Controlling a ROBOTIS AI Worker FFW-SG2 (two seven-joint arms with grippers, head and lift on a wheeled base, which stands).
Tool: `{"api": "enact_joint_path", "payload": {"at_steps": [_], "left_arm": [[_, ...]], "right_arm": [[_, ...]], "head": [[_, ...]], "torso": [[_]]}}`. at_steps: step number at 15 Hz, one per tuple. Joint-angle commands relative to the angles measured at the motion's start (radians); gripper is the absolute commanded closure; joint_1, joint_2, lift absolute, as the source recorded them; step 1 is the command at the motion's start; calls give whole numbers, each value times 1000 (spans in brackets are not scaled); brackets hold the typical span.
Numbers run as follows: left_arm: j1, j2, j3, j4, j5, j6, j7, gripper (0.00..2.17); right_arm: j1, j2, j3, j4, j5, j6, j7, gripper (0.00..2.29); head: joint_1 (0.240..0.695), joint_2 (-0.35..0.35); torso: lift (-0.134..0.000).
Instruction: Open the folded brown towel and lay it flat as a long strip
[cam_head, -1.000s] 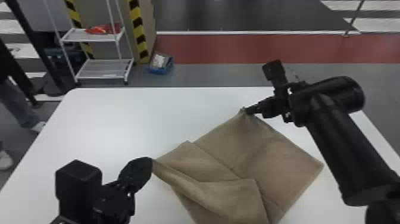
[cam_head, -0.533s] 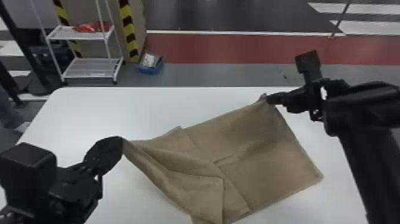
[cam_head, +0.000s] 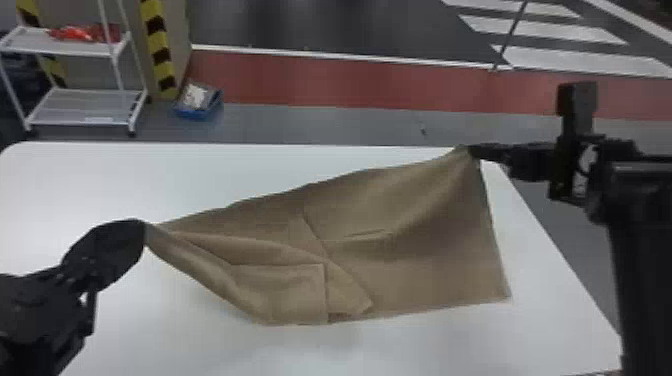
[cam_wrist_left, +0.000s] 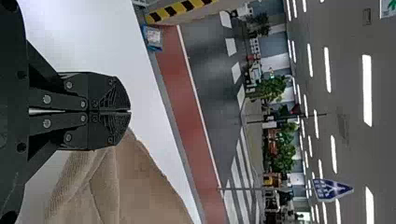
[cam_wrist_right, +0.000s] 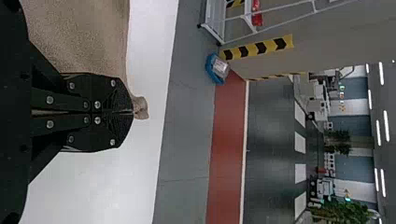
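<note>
No lettering or numbers can be read. A white symbol, too small to be made out, is borne by a blue sign (cam_wrist_left: 332, 190), seen above a thin pole (cam_wrist_left: 243, 189) in the room behind.

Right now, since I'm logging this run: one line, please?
left gripper: shut on brown towel's left end; right gripper: shut on its far right corner; towel: partly folded, not yet flat
</note>
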Motion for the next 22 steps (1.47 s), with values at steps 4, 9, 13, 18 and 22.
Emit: {"api": "enact_joint_path", "payload": {"at_steps": [4,9,13,18,22], "left_arm": [[-17,5,90,28,140,0,-152,1629],[-78,-12,-17,175,61,-3,-278,1629],[-118,-15,-142,269,-48,-30,-293,1622],[-118,-50,-214,410,-130,-165,-228,1605],[-107,-52,-198,431,-212,-190,-206,1544]], "right_arm": [[4,-39,-89,-13,-48,19,10,1386],[122,-30,-125,-67,-58,13,13,1386],[139,-28,-158,-67,-71,16,13,1386],[170,-36,-184,-25,-38,10,10,1386],[162,-35,-199,18,-9,10,-4,1386]], "head": [[666,-271],[695,-298],[695,-336],[695,-350],[695,-350]], "torso": [[-123],[-123],[-123],[-123],[-123]]}}
